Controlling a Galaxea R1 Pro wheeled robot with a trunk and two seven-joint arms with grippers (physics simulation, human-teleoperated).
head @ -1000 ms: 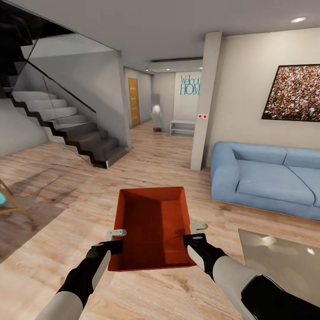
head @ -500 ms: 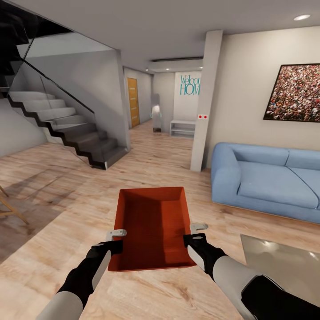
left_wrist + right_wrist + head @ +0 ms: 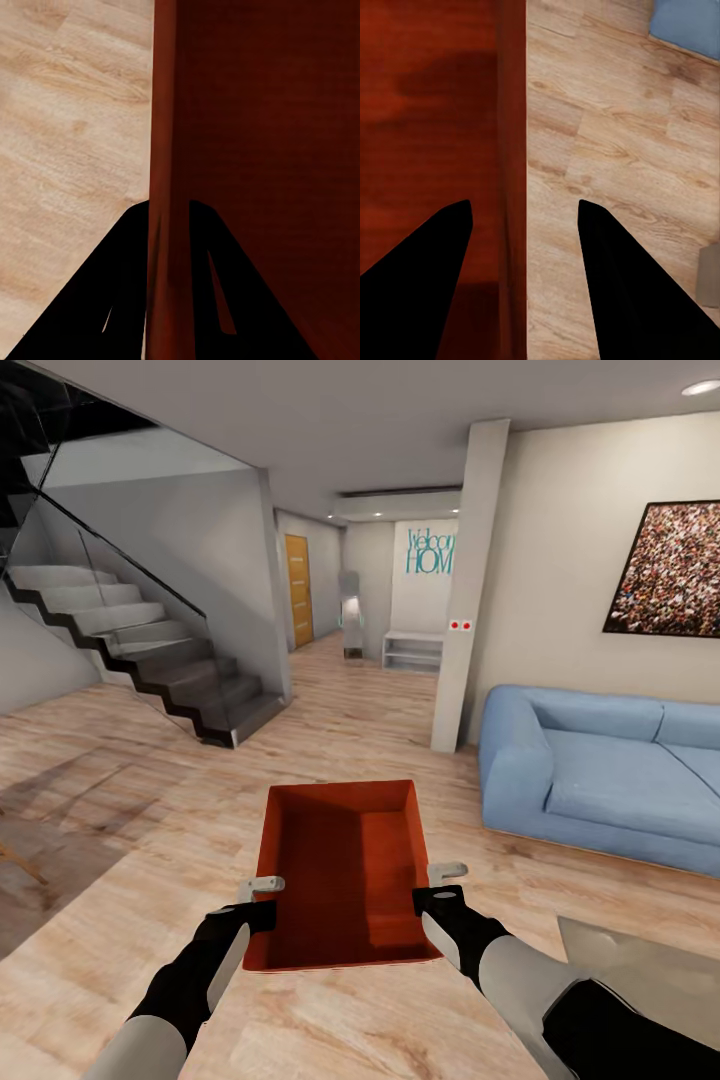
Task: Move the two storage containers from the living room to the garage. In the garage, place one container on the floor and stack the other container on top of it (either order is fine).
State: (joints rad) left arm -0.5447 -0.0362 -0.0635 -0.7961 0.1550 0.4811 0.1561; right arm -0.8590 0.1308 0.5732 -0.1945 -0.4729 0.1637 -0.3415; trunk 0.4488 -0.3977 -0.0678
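In the living room, over the light wood plank floor, with the long blue sofa ahead on my right, the grey staircase with its glass rail on my left, and a honey-coloured wooden door down the hallway. The orange-red rectangular open-top storage container hangs between my arms, off the floor, long axis pointing straight away from me toward that hallway. My left gripper is clamped on the left long wall; the left wrist view shows the wall pinched between the fingers. My right gripper straddles the right long wall with a gap on the outer side, so its bite looks looser. Both arms are equally near. Against a second ago, the sofa and picture sit further right and the stairs further left: the base is advancing; the container's place between my grippers is unchanged.
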